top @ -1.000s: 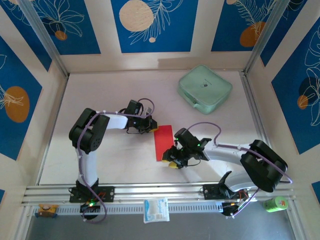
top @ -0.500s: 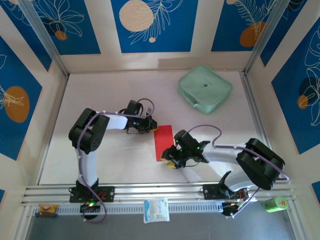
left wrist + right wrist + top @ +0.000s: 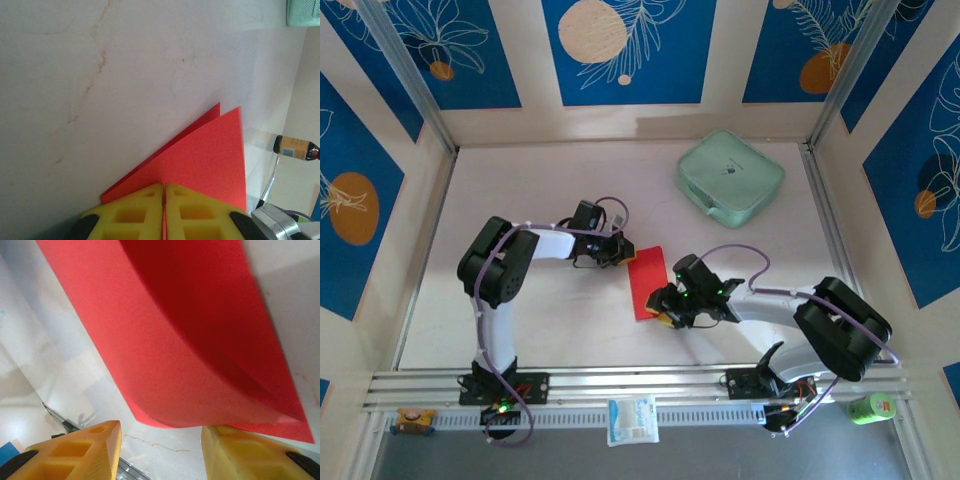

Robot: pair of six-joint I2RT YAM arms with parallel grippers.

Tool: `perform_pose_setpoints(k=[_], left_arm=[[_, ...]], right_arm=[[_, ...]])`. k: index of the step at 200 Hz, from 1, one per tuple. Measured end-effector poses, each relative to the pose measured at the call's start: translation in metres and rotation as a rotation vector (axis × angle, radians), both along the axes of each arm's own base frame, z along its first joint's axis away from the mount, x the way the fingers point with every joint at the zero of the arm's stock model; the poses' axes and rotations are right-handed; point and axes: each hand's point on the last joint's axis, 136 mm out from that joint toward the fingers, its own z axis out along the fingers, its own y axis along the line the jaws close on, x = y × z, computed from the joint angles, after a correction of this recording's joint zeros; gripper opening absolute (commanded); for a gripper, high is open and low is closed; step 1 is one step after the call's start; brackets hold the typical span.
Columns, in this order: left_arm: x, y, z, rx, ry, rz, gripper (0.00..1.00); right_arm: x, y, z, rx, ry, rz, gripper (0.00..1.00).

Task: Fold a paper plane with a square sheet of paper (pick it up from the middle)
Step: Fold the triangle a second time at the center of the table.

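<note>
— Red sheet: location and condition?

— The square sheet of paper (image 3: 648, 281) lies mid-table between the two grippers, folded over on itself. The left wrist view shows two layers (image 3: 210, 160) whose far corners sit slightly offset. The right wrist view shows the upper layer (image 3: 190, 340) bowed and rising off the surface in a curve.

— Left gripper: state?

— The left gripper (image 3: 623, 256) sits at the sheet's far left corner. In its own wrist view (image 3: 164, 200) the yellow fingers (image 3: 135, 215) are pressed together, with the red edge pinched between them.

— Right gripper: state?

— The right gripper (image 3: 663, 318) sits at the sheet's near end. In its wrist view (image 3: 160, 427) the fingers (image 3: 85, 450) stand spread apart, and the rounded fold lies just beyond the gap. Whether the right-hand finger touches the paper cannot be told.

— Surroundings?

— The table (image 3: 540, 190) is pale. A mint-green case (image 3: 730, 178) rests at the far right, well apart from the sheet. A small white packet (image 3: 632, 418) lies on the near rail, between the arm bases.
</note>
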Motion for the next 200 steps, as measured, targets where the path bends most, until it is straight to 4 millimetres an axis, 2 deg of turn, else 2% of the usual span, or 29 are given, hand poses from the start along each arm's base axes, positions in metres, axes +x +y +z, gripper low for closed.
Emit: perform_pose_setpoints(k=[58, 99, 200], left_arm=[[0.0, 0.0, 0.0, 0.0, 0.0, 0.0, 0.11], [0.0, 0.0, 0.0, 0.0, 0.0, 0.0, 0.11], [0.0, 0.0, 0.0, 0.0, 0.0, 0.0, 0.11]], right_arm=[[0.014, 0.005, 0.015, -0.014, -0.082, 0.051, 0.51], [0.023, -0.002, 0.018, -0.035, -0.119, 0.068, 0.68], [0.051, -0.018, 0.027, 0.009, -0.215, 0.102, 0.68]])
